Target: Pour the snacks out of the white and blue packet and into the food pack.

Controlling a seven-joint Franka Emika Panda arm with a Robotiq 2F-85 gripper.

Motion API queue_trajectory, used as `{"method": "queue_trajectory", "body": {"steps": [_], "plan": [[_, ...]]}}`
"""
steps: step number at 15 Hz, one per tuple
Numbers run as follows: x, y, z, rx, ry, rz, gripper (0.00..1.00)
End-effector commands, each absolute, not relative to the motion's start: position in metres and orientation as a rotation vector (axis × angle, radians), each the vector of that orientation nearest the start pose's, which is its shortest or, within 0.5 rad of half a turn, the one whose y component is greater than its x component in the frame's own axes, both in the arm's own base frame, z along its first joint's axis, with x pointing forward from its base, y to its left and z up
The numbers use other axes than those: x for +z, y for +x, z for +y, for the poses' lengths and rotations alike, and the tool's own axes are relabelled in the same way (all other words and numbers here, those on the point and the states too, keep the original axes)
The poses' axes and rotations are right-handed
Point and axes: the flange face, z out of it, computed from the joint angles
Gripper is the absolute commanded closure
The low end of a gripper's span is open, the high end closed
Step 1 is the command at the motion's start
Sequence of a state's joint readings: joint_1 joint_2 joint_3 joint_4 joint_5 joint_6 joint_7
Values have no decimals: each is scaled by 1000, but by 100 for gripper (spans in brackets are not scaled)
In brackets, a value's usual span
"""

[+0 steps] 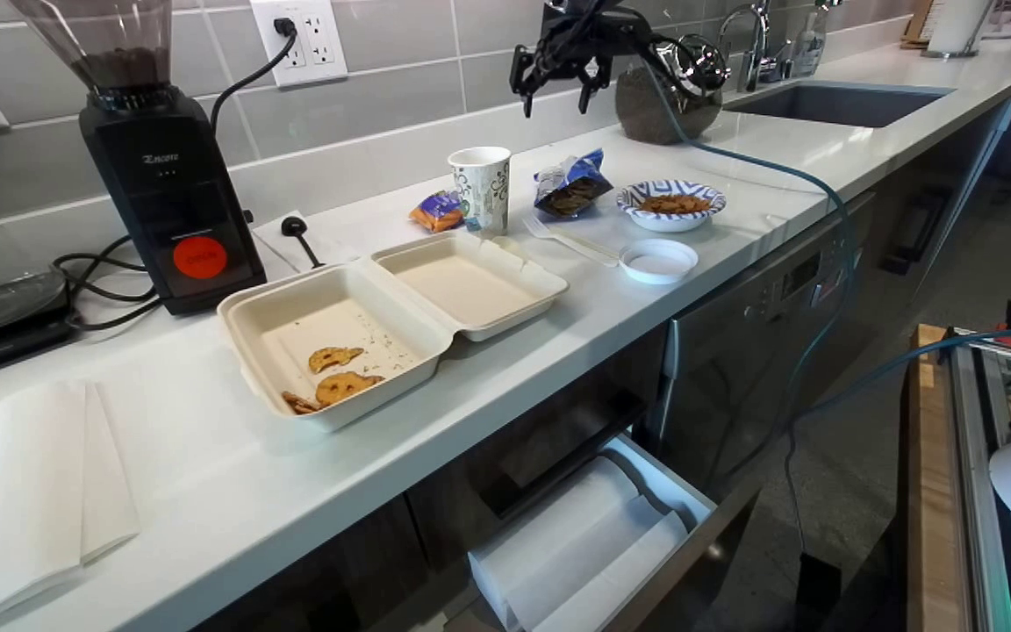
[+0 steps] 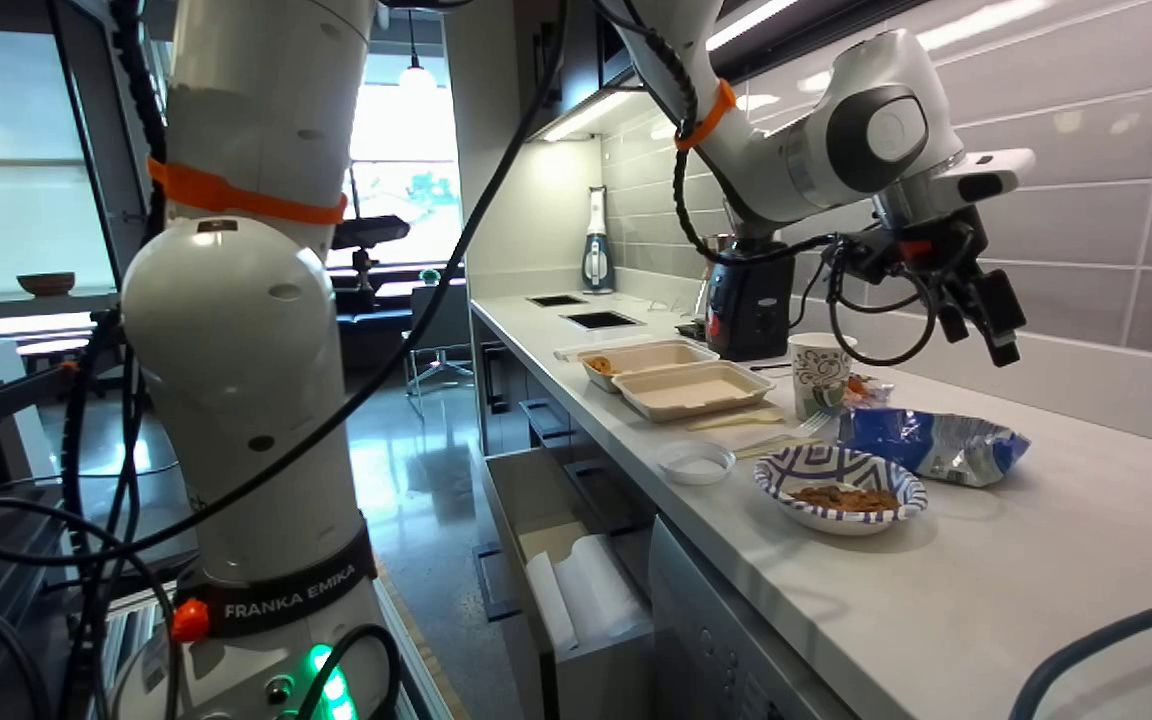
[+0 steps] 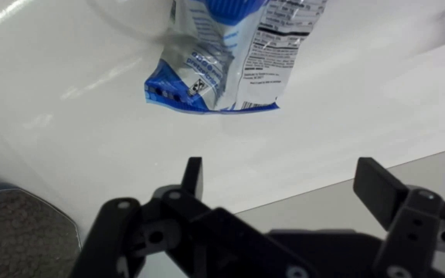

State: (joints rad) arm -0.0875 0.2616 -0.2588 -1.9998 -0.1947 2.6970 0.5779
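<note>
The white and blue packet [image 1: 570,183] lies on the counter between the paper cup and the patterned bowl. It also shows in an exterior view [image 2: 936,445] and in the wrist view [image 3: 230,61]. Dark brownish content or lining shows at its end; I cannot tell which. The beige food pack [image 1: 470,283] lies open; it also shows in an exterior view [image 2: 691,388]. Some tan-brown snacks [image 1: 346,386] and crumbs lie in one half. My gripper [image 1: 555,104] is open and empty, above the counter near the wall, apart from the packet; it also shows in the wrist view [image 3: 280,170].
A patterned bowl [image 1: 670,219] of brown pieces, a white dish [image 1: 658,261], a fork [image 1: 571,241], a paper cup [image 1: 482,189] and an orange-purple packet [image 1: 438,211] stand near. A glass jar [image 1: 668,105] stands by the tiled wall. A drawer [image 2: 576,580] is open below.
</note>
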Motion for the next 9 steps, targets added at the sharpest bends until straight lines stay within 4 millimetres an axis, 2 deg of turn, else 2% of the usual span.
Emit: {"method": "queue_trajectory", "body": {"steps": [1,6,9], "plan": [[402,599,-199,-766,-2933,1227,0],[436,586,-199,-773,-2938,1249,0],[458,573,-187,-697,-2974,1176,0]]}}
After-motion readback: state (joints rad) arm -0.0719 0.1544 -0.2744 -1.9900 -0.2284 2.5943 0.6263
